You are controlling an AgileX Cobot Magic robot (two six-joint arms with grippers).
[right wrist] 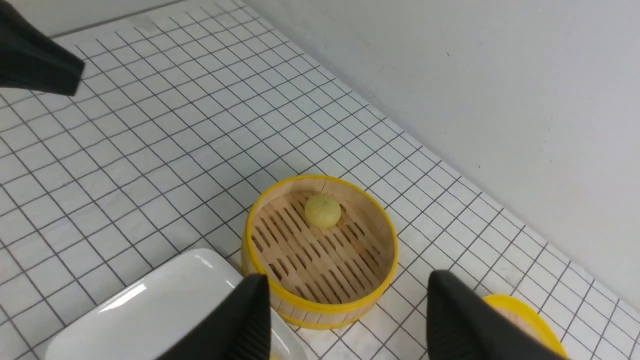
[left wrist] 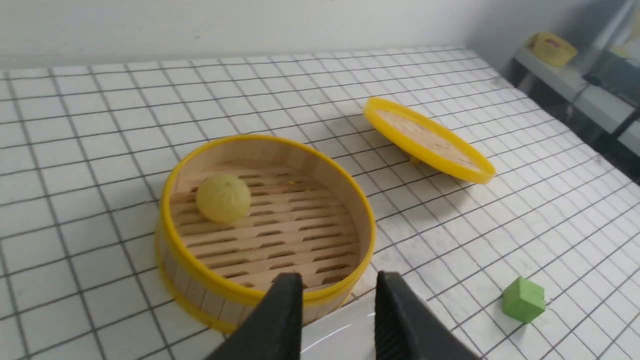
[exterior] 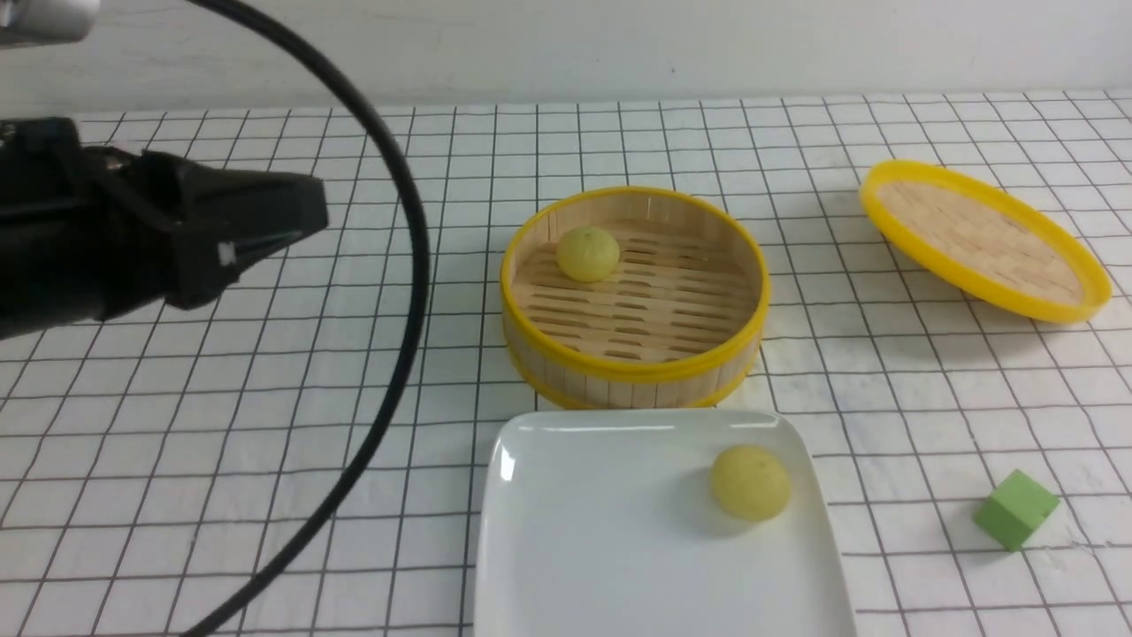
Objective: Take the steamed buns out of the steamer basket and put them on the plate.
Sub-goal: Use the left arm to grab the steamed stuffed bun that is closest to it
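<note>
Front view only: bun [exterior: 750, 482] on plate [exterior: 610, 557]

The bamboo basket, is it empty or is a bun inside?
Not empty: one bun sits in the steamer basket, on its slatted floor near the far wall. The other bun is on the plate.

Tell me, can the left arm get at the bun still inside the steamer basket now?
Probably yes. The steamer basket is uncovered, its lid lies apart to the right, and nothing stands over the bun. The left gripper is empty, fingers apart, on the bun's side.
</note>
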